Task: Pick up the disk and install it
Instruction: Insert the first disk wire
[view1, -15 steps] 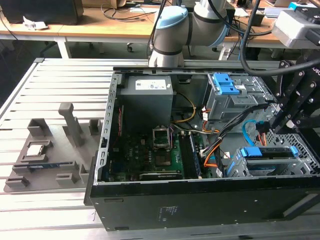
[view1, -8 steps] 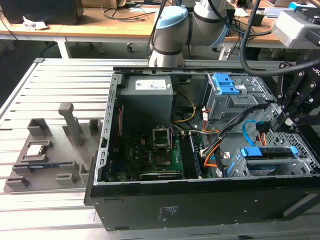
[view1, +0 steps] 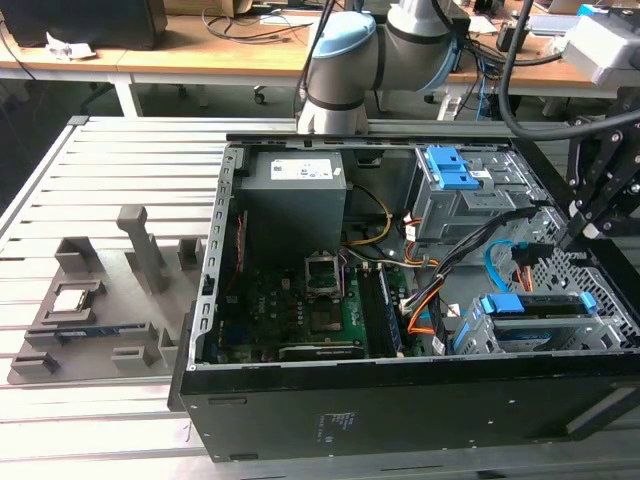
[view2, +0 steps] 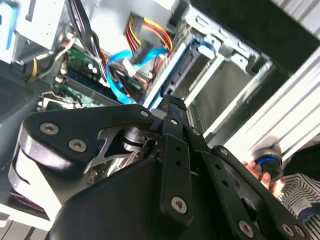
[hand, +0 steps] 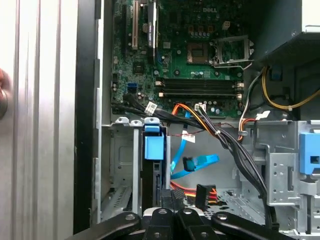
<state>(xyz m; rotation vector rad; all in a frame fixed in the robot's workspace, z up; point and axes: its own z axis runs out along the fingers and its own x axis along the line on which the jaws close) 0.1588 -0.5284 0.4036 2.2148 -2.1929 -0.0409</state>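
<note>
The disk (view1: 535, 308) lies in the drive cage (view1: 478, 338) at the front corner of the open computer case, on the exterior view's right; its blue frame shows at both ends. My gripper (view1: 570, 238) hangs a little above that cage, apart from the disk. In the first wrist view the blue frame tab (hand: 154, 146) stands in the cage slot just beyond my gripper (hand: 172, 207). The second wrist view has the gripper (view2: 170, 104) with its fingers drawn together to a point, nothing between them, next to the blue rail (view2: 175, 70).
Black, orange and blue cables (view1: 470, 262) run across the case beside the cage. An upper bay with a blue latch (view1: 450, 170), the power supply (view1: 295, 190) and the motherboard (view1: 300, 310) fill the case. A grey fixture (view1: 90, 310) sits at the exterior view's left. A person's hand (view2: 260, 170) is nearby.
</note>
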